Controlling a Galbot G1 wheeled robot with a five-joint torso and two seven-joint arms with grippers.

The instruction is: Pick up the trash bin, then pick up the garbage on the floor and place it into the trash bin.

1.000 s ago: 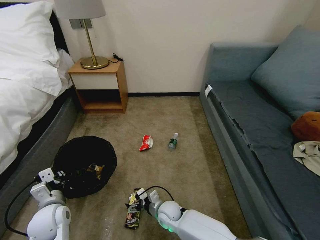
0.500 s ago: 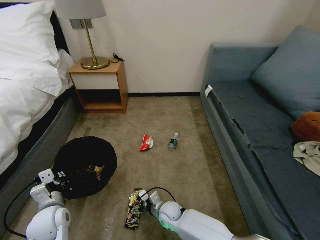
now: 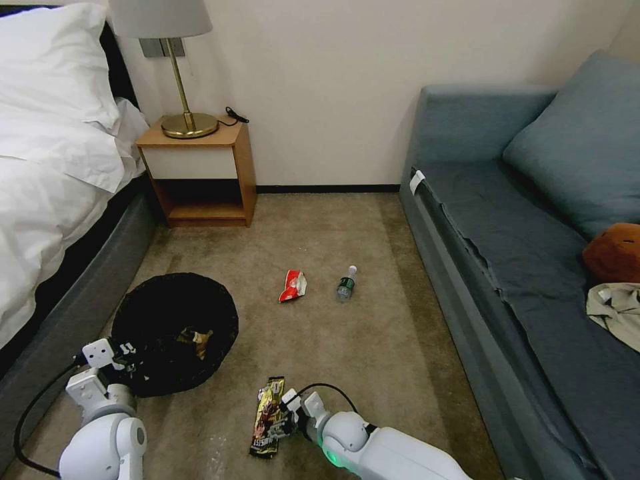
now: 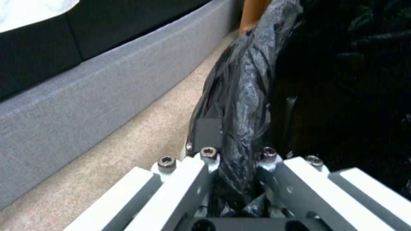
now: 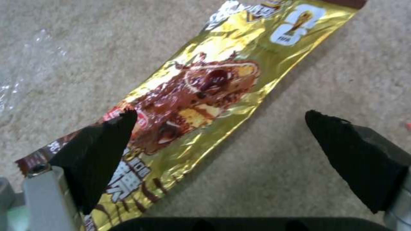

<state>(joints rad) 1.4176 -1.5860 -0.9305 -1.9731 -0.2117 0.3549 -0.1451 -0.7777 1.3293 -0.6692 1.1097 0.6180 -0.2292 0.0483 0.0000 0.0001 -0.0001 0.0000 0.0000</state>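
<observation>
Trash bin [image 3: 175, 331] position: on the floor [image 3: 373, 347] at the near left, beside the grey bed base [image 3: 63, 320], with its black liner folded over the rim and a brown crumpled piece, probably the paper bag [image 3: 198, 340], lying inside. Left gripper [image 3: 123, 357] is at the bin's near rim; the left wrist view shows its fingers pressed together on the rim and the black liner [image 4: 244, 106], with one finger outside the wall and one inside. Right gripper [image 3: 283, 419] sits low over the carpet at near centre, directly at the long yellow-brown snack wrapper [image 3: 268, 417]. In the right wrist view its two black fingertips [image 5: 102, 150] are spread wide: one overlaps the wrapper [image 5: 201, 93], the other stands over bare carpet beside it, and nothing is held between them. The wrapper lies flat on the floor. Farther away, at mid-floor, the crumpled red-white wrapper [image 3: 293, 285] and the small clear bottle [image 3: 346, 283] lie near each other but apart, between the nightstand [image 3: 200, 172] on the left and the blue sofa [image 3: 533, 253] on the right.
</observation>
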